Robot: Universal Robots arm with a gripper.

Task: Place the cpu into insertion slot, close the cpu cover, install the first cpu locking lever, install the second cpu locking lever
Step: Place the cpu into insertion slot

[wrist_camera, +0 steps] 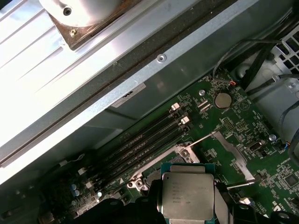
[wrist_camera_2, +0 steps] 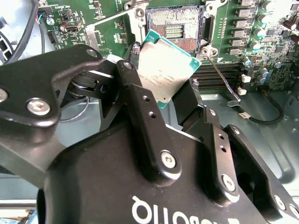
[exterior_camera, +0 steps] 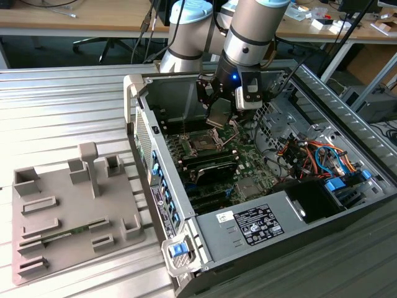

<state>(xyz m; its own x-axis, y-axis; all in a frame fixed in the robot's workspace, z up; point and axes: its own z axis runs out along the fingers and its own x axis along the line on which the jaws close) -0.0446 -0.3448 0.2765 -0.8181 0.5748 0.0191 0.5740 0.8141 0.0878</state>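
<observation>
Green motherboard (wrist_camera: 224, 126) behind silver, green-edged cpu (wrist_camera: 187, 193).

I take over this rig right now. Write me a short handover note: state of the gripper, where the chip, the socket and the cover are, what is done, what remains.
Gripper: shut on the chip, which sits between the two fingers.
Chip: in the air close over the socket, not in it.
Socket: uncovered, contacts bare. The cover is swung open beside it.
Levers: both thin wire levers appear free, not hooked down.
Done: the chip is picked up and is at the socket.
Left: seat the chip, close the cover, lock both levers.
</observation>
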